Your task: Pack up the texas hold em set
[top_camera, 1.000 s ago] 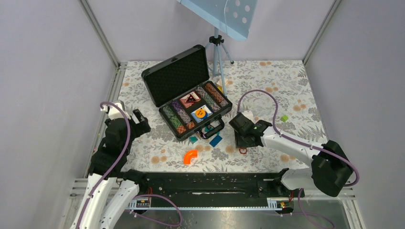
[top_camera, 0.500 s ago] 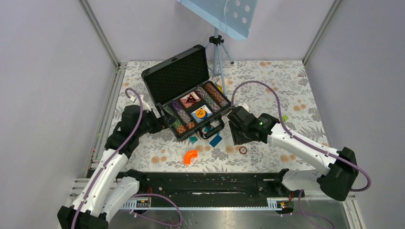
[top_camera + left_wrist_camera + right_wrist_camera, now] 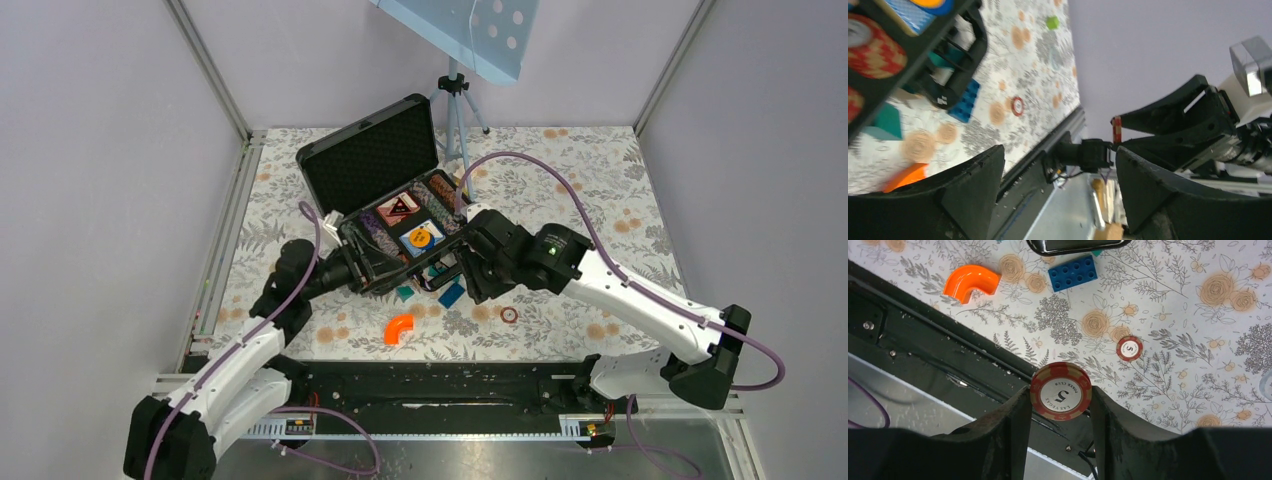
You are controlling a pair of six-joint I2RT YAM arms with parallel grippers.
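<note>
Briefcase (image 3: pixel 370 160) (chip rows (image 3: pixel 435 187) partly hidden)

One briefcase (image 3: pixel 370 160); one red deck (image 3: pixel 398 207); one blue deck (image 3: pixel 422 238); two loose red chips (image 3: pixel 1061 397) (image 3: pixel 1129 348); one orange elbow (image 3: pixel 970 282); one blue brick (image 3: pixel 1073 273).

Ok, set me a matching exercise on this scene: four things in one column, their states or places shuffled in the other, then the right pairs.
Column one
A. right gripper
B. left gripper
C. orange curved piece
D. briefcase

Column two
1. open, nothing between the fingers
2. lid raised, card decks inside
3. shut on a red chip
4. lying on the floral table, nearer the arm bases than the briefcase

Pairs: A-3, B-1, C-4, D-2
</note>
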